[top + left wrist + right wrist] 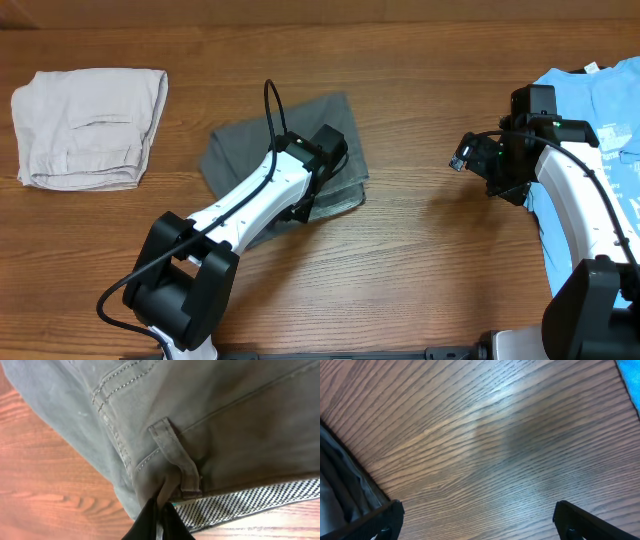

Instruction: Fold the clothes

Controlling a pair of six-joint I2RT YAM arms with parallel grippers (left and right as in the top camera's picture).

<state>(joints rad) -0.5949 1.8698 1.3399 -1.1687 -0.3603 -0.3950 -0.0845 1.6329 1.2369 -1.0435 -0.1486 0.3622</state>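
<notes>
The dark-grey shorts (240, 150) lie folded in the middle of the wooden table. My left gripper (305, 208) is at their near right edge. In the left wrist view its fingers (159, 515) are shut on a fold of the grey shorts (225, 420), just below a belt loop (175, 455). The striped inner waistband (250, 502) shows to the right. My right gripper (470, 160) hovers over bare wood to the right of the shorts. It (480, 520) stands wide open with nothing between its fingers.
A pale beige folded garment (90, 125) lies at the far left. A light-blue T-shirt (600, 110) is spread at the right edge, partly under the right arm; its corner (630, 380) shows in the right wrist view.
</notes>
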